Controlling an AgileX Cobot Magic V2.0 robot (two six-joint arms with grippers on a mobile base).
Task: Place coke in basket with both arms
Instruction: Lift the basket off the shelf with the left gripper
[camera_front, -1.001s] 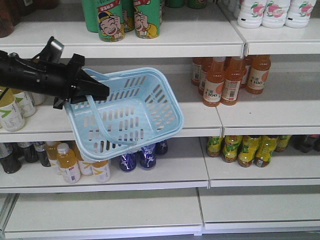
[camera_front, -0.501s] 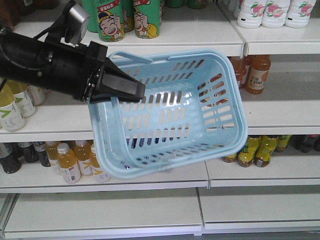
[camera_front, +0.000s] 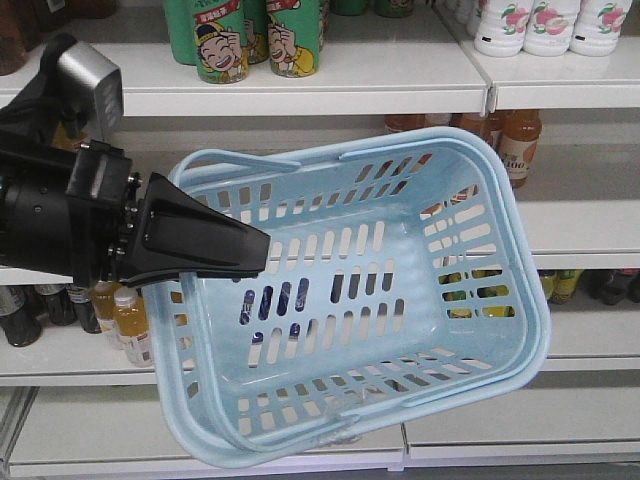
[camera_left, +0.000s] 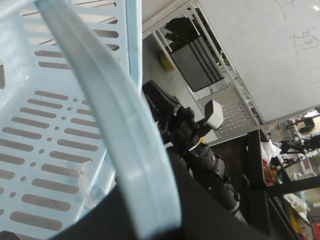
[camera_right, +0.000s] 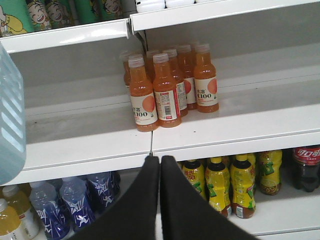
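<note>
The pale blue basket (camera_front: 400, 250) hangs tilted in front of the shelves, its open side facing the front camera. It has nothing in it. My left gripper (camera_front: 255, 255) is shut on one thin swing handle (camera_left: 115, 125), which runs between the black fingers (camera_left: 210, 215). The basket's corner (camera_right: 10, 120) shows at the left edge of the right wrist view. My right gripper (camera_right: 160, 160) is shut on nothing, level with the middle shelf's front edge. The coke (camera_right: 306, 167), dark with a red label, stands on the lower shelf at the far right, well apart from that gripper. The right arm (camera_left: 200, 145) appears behind the basket.
White shelves (camera_front: 330, 95) fill the scene. Orange drink bottles (camera_right: 160, 90) stand on the middle shelf, yellow bottles (camera_right: 232, 182) and blue bottles (camera_right: 75, 200) on the lower one. Green cartoon cans (camera_front: 220, 40) and white bottles (camera_front: 540, 25) are on top.
The left arm has brought the basket down, to the right and much closer to the front camera, and the basket now hides more of the shelves.
</note>
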